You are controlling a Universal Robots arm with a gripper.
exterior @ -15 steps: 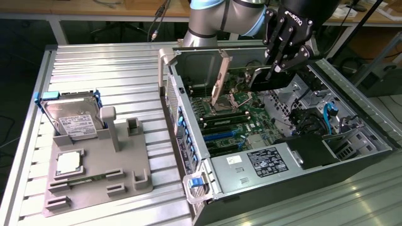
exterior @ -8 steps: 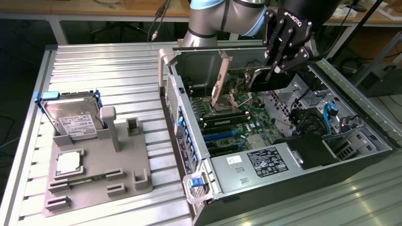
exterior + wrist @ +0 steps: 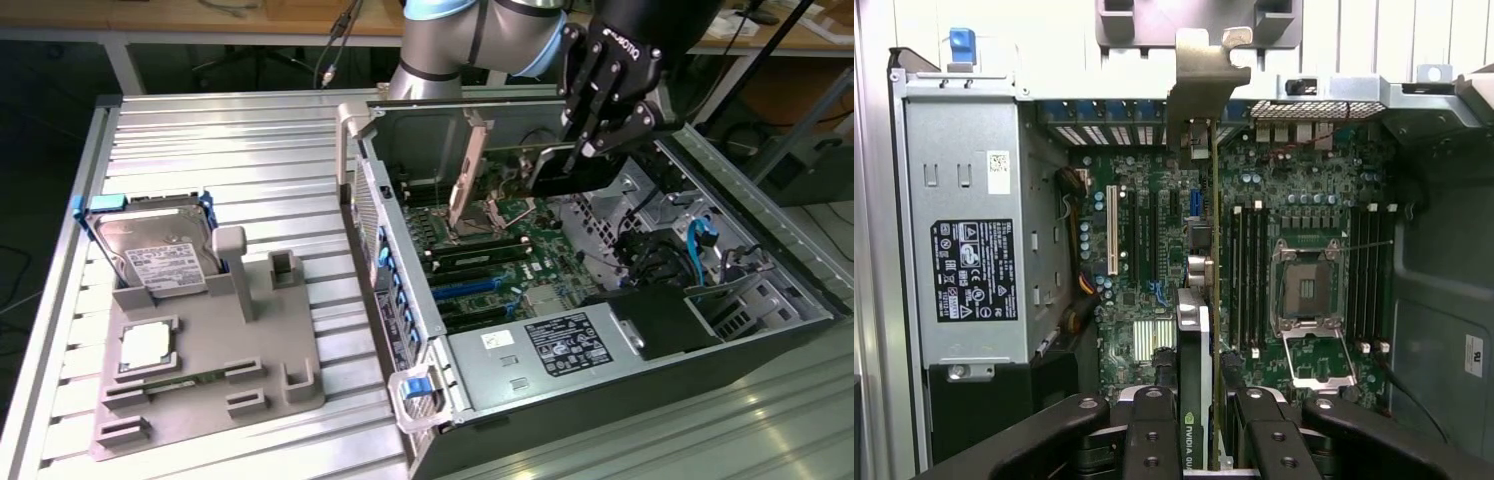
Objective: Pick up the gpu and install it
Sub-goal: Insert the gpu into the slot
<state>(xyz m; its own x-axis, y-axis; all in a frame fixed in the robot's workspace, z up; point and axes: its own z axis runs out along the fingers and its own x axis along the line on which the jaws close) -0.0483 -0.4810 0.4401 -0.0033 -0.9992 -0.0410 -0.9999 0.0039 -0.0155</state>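
Table (image 3: 227, 130) of ribbed metal carries an open steel computer case (image 3: 367, 200) at 3 o'clock in the exterior view. Inside lies the green motherboard (image 3: 1154, 290), dense with slots and chips. Over it, toward 12 o'clock of the case, the gpu (image 3: 1196, 340) hangs edge-on: thin rigid board, silver bracket (image 3: 1204, 85) outermost, apparently unseated. The black hand (image 3: 1204, 440) is clamped on the gpu's end. Best done by keeping the card square, bracket toward the rear wall, pressing straight and evenly.
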